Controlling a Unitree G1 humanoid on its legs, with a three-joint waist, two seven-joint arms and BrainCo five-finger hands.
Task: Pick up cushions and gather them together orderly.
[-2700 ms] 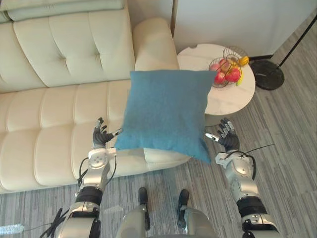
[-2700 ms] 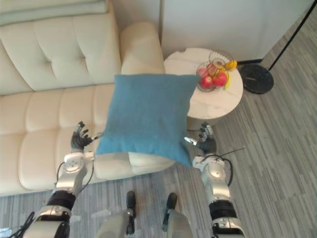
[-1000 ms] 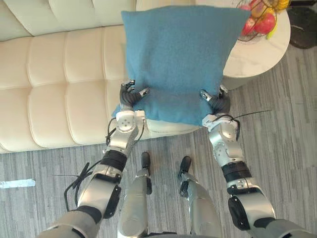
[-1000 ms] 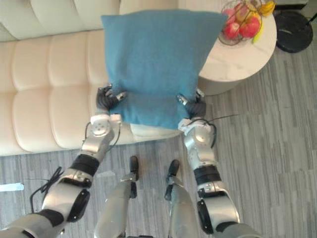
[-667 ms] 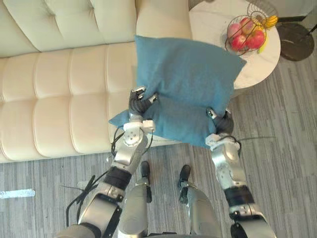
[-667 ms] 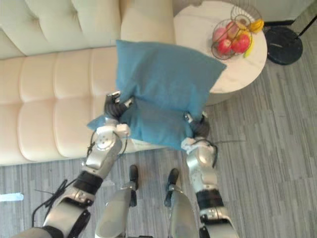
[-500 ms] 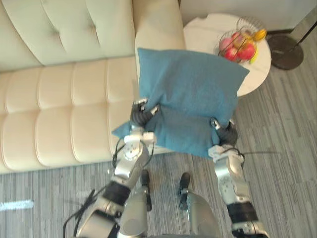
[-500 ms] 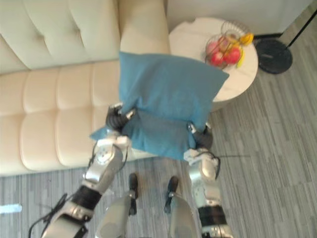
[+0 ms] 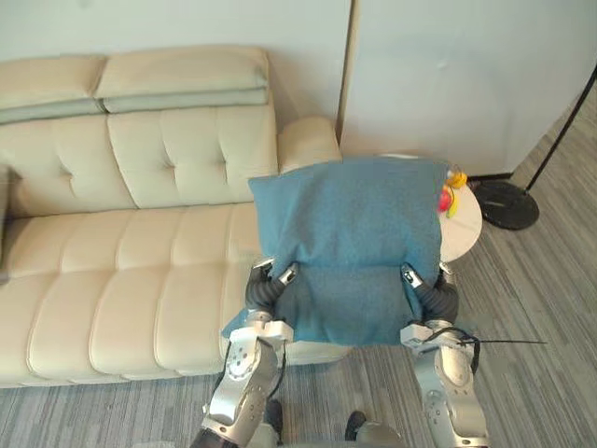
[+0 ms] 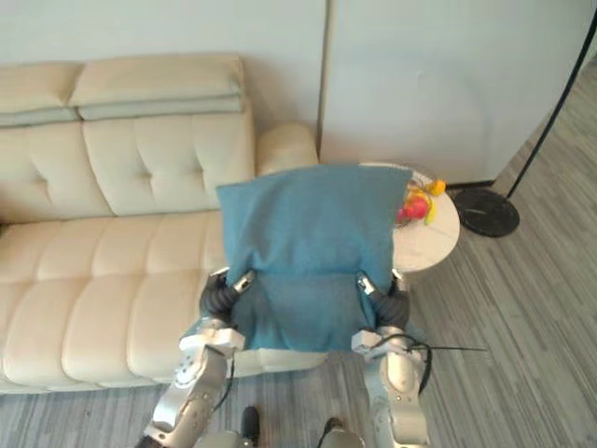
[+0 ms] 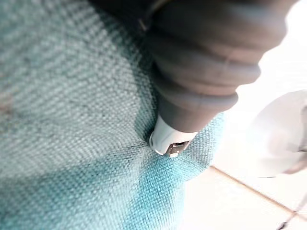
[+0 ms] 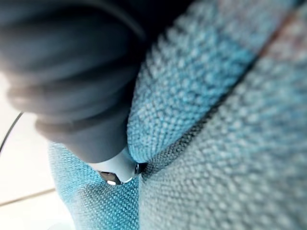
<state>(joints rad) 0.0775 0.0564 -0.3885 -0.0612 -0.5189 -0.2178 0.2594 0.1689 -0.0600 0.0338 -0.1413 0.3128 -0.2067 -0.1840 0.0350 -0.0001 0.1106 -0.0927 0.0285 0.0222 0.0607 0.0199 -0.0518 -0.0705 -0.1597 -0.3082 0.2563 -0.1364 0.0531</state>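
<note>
Blue cushion (image 9: 345, 233) hung before the sofa's (image 9: 121, 252) right end, pinched low down by the left robot hand (image 9: 264, 291) and right robot hand (image 9: 431, 297). This looked like the carrying step; next, it probably needed setting down squarely on the sofa.

Figure: I could read no lettering, label, brand, number or sign on the blue cushion (image 9: 350, 233), the cream sofa (image 9: 140, 243) or the round side table (image 10: 434, 240).

- Open seat leftward on cream leather sofa (image 9: 121, 280).
- Raised teal fabric cushion (image 9: 345, 233) screens its right end.
- Rightward: round white side table (image 9: 464, 231) (fruit basket (image 9: 450, 192) on top).
</note>
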